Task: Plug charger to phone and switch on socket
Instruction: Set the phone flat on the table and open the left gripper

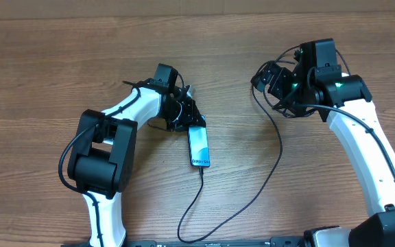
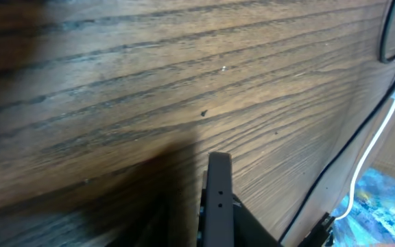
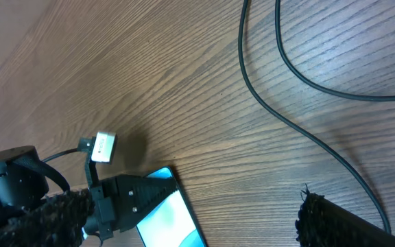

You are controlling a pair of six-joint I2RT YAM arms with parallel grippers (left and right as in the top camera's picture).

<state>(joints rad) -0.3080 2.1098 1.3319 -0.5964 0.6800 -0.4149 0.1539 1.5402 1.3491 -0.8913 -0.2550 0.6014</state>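
Currently phone [image 1: 198, 145] lies mid-table, screen up, and its small print reads "Galaxy S24". Charger [image 1: 281, 147] cable meets its near end. Left gripper [image 1: 187, 113] sits at its far end, grip undeterminable. Right gripper [image 1: 269, 81] is spread wide, far right.

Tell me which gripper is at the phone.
The left gripper, right at the phone's far end; the right gripper hangs well off to the side, by the charger.
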